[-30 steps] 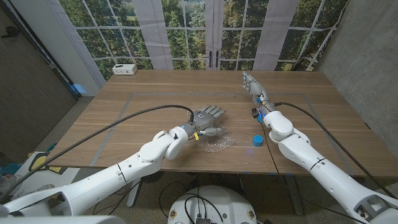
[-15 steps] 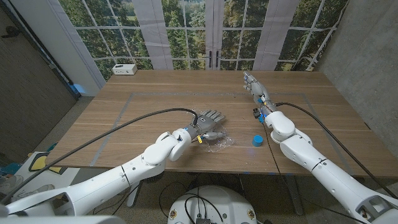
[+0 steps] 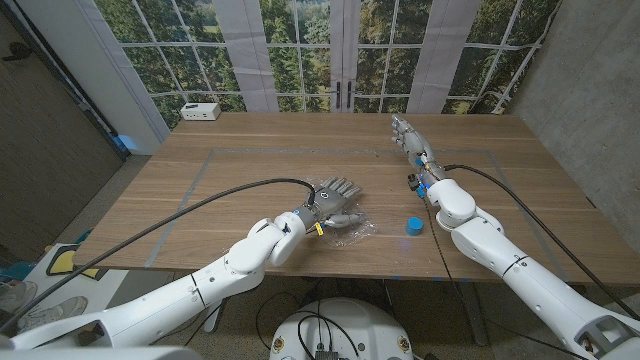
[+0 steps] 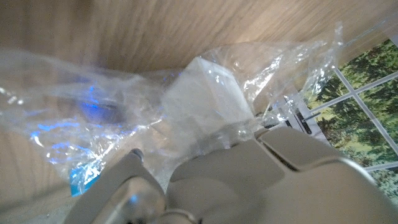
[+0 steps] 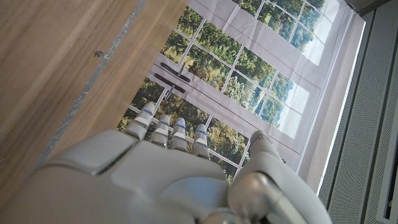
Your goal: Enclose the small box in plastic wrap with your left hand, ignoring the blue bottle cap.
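The small white box (image 4: 202,99) lies on the wooden table under crinkled clear plastic wrap (image 4: 124,118). In the head view the wrap (image 3: 354,230) sits at the table's middle front, with my left hand (image 3: 336,199) right over its far-left side. The fingers reach out over it, and the thumb and fingers are open, holding nothing. The blue bottle cap (image 3: 413,227) stands to the right of the wrap, apart from it. My right hand (image 3: 407,134) hovers far back on the right, fingers straight, holding nothing.
A small white device (image 3: 201,111) sits at the table's far left corner. Faint tape lines (image 3: 205,170) mark a rectangle on the wood. The table's front edge (image 3: 330,272) runs close below the wrap. Windows stand behind the table.
My left hand has sunk a little toward the wrap and the table's front, and the wrap has bunched closer under it. The right arm and the blue cap have stayed put.
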Robot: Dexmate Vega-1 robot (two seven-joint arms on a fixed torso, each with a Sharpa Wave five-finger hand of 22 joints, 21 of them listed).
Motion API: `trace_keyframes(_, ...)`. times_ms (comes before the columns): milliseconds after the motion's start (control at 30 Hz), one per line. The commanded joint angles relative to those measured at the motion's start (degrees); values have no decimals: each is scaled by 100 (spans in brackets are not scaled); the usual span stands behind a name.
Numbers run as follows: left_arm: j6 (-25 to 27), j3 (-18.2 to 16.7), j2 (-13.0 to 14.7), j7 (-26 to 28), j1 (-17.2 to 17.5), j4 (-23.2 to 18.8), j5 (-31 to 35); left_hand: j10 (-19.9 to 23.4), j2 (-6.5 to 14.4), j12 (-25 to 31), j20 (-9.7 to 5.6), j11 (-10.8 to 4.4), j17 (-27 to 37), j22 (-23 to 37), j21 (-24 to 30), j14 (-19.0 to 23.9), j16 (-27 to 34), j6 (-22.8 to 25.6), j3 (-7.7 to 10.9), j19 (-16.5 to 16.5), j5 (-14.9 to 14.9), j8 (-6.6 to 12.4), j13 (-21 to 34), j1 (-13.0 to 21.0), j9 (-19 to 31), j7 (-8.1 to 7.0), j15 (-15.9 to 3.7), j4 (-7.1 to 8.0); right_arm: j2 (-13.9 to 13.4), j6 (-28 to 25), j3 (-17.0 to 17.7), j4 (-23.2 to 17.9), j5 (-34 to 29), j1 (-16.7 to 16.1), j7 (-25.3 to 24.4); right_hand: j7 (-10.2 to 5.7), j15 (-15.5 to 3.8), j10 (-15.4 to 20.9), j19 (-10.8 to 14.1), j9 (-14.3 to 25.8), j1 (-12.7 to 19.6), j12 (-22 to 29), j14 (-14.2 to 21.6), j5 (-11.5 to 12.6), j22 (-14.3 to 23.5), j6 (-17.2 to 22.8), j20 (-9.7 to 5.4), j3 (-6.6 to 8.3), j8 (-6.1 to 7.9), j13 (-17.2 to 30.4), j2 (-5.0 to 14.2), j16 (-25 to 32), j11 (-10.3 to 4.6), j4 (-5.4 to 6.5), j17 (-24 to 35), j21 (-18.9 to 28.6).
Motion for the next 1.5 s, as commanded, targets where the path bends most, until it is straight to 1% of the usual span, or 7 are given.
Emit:
trace_keyframes(33, 98, -508, 136, 1210, 409, -213, -412, -780, 449, 86, 123, 36, 13, -1, 78, -1115, 51, -867, 155, -1290, 25, 65, 24, 150, 6, 30, 43, -76, -13, -115, -12, -115, -62, -24, -72, -38, 2, 30, -9, 13, -9, 0, 24, -1, 19, 9, 36, 38, 0, 11, -31, 19, 25, -8, 20, 17)
trace_keyframes(500, 437, -1084, 350, 1885, 863, -528, -834, 133, 316, 292, 197, 88, 23, -27, 237, -168, 35, 439, 670, -571, -160, 286, 69, 832, 28, -48, 48, -609, -2, -181, -65, -209, -148, 22, -90, -36, -4, 27, -9, 13, -12, -4, 22, 0, 19, 11, 35, 42, 1, 11, -27, 16, 25, -3, 20, 17)
trace_keyframes(800, 1283, -1165, 518, 1805, 1085, -784, -99, 879, 133, 378, 198, -229, 36, -33, 324, 557, 8, 2724, 1181, 139, -341, 1022, 118, 1930, 225, 99, -79, -1742, 60, -189, -114, -158, -157, 76, -74, -45, -21, 25, -8, 13, -3, -7, 7, 3, 19, 10, 12, 54, 0, 11, -15, 8, 16, -3, 18, 17)
trace_keyframes(933, 1467, -1210, 727, 1007, 1014, -1030, 18, 1048, 38, 405, 206, -231, 36, -41, 286, 611, -6, 2888, 1196, 116, -340, 1089, 117, 2072, 222, 125, -97, -1869, 61, -201, -136, -130, -157, 110, -31, -47, -20, 19, -9, 13, -2, -9, 7, 3, 19, 12, 7, 56, 0, 11, -15, 7, 9, -2, 18, 16)
trace_keyframes(1167, 1613, -1365, 665, 1624, 1233, -1001, 109, 1123, -159, 371, 196, -236, 40, -53, 250, 666, -19, 3138, 1197, 174, -331, 1193, 115, 2340, 215, 73, -32, -1971, 63, -257, -133, -143, -125, 106, -42, -46, -21, 18, -13, 13, -3, -10, 7, 3, 19, 10, 4, 59, -1, 11, -13, 7, 14, 0, 19, 14)
trace_keyframes(1367, 1706, -1323, 831, 1011, 1182, -1184, 444, 1500, -475, 317, 179, -394, 29, -82, 285, 968, -23, 4380, 1204, 687, -309, 1971, 110, 3249, 441, -100, -150, -1979, 97, -204, -124, -115, -109, 104, -59, -45, -14, 22, -13, 13, 0, -9, 1, 3, 19, 8, 11, 61, -2, 12, -14, 3, 22, -1, 18, 14)
trace_keyframes(1500, 1737, -1329, 888, 375, 1088, -1264, 555, 1618, -557, 300, 175, -479, 31, -83, 247, 973, -50, 4822, 1161, 720, -314, 2235, 105, 3462, 499, -93, -149, -1953, 91, -179, -134, -95, -128, 122, -37, -50, -20, 18, -15, 13, -1, -11, 0, 2, 19, 8, -3, 62, -2, 11, -14, 3, 14, 1, 19, 13)
